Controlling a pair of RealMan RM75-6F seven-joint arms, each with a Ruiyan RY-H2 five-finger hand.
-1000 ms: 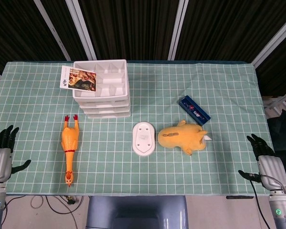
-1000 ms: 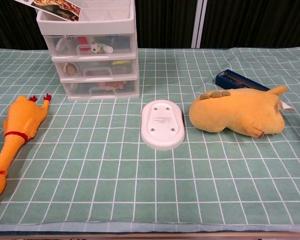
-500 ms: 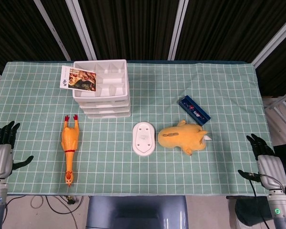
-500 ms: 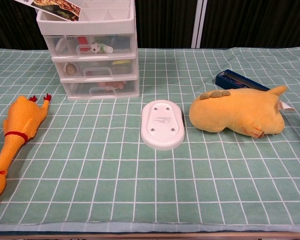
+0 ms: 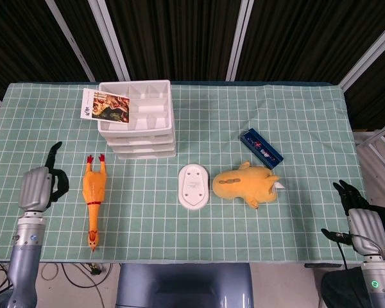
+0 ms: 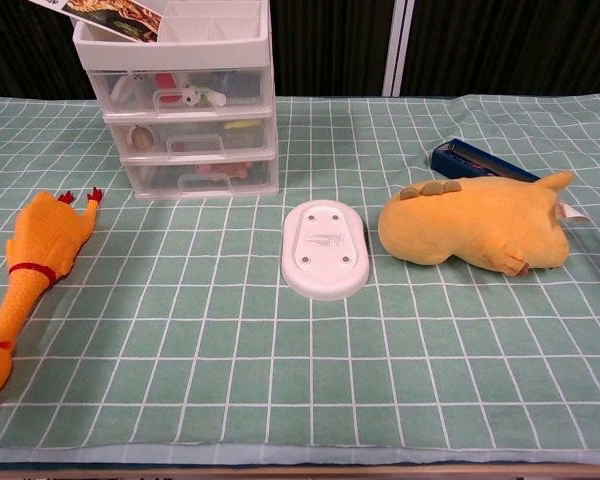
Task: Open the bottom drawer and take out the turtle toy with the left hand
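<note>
The white three-drawer unit stands at the back left of the table, all drawers pushed in. In the chest view its bottom drawer is closed, and through the clear front I see something pinkish that I cannot make out as a turtle. My left hand hovers over the table's left edge, just left of the rubber chicken and well in front of the drawers. It is turned on edge with one finger pointing and the others curled in and holds nothing. My right hand hangs off the table's front right corner, fingers spread and empty. Neither hand shows in the chest view.
A yellow rubber chicken lies lengthwise between my left hand and the drawers. A white oval device and a yellow plush animal sit mid-table, with a blue box behind the plush. A picture card rests against the unit's left top.
My left hand has moved up and to the right from beyond the table's left edge to beside the chicken, turning onto its edge. The right hand has barely moved.
</note>
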